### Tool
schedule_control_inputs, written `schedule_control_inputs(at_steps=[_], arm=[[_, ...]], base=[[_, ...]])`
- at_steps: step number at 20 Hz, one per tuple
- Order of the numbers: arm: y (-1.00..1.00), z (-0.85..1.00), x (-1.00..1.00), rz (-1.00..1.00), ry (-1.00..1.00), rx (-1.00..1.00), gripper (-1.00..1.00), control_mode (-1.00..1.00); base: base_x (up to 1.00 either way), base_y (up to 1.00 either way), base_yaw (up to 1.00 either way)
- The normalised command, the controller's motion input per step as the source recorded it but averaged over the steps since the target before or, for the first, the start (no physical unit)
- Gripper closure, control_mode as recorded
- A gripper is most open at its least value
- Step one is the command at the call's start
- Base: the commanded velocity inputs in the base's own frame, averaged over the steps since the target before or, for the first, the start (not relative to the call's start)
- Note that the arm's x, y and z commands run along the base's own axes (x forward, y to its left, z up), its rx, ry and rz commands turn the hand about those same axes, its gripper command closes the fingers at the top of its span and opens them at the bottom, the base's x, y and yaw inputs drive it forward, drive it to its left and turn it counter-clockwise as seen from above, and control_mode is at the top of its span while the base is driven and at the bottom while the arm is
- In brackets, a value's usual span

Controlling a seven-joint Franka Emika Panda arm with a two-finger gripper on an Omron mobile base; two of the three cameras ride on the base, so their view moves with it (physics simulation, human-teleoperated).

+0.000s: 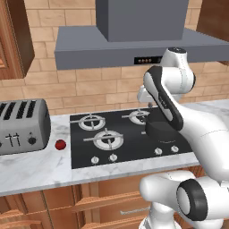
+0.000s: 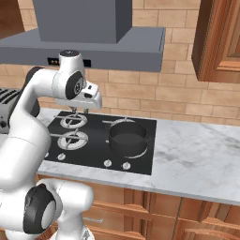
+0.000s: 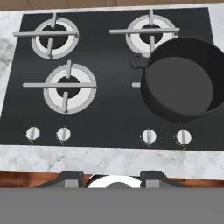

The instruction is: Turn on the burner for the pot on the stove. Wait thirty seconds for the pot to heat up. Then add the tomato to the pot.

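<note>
The gripper (image 2: 78,111) hovers high over the stove (image 3: 109,113), jaws half open, empty. Best descend onto the pot's (image 3: 181,85) right knob (image 3: 183,137), squarely, before twisting.

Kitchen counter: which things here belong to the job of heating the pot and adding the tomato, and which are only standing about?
For the job:
- pot, on the stove's front right burner
- stove, with its knobs
- tomato, on the counter left of the stove
- hand, above the stove

Standing about:
- toaster
- hood
</note>
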Motion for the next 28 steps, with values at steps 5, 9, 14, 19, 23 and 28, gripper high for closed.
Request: schedule_control_inputs(at_steps=[5,9,14,19,23,28], arm=[[0.00,0.00,-0.06,0.00,0.00,0.00,-1.00,-1.00],[-0.02,0.00,-0.38,-0.02,-0.01,0.00,-1.00,-1.00],[-0.20,0.00,-0.61,-0.03,0.00,0.00,-1.00,-1.00],[-0.37,0.00,-0.50,-0.02,0.00,0.00,-1.00,-1.00],[-0.41,-0.06,-0.33,0.00,0.00,0.00,-1.00,-1.00],[-0.33,-0.17,-0.23,0.00,0.00,0.00,-1.00,-1.00]], base=[[0.00,0.00,0.00],[0.00,0.00,0.00],[0.00,0.00,0.00],[0.00,0.00,0.00],[0.00,0.00,0.00],[0.00,0.00,0.00]])
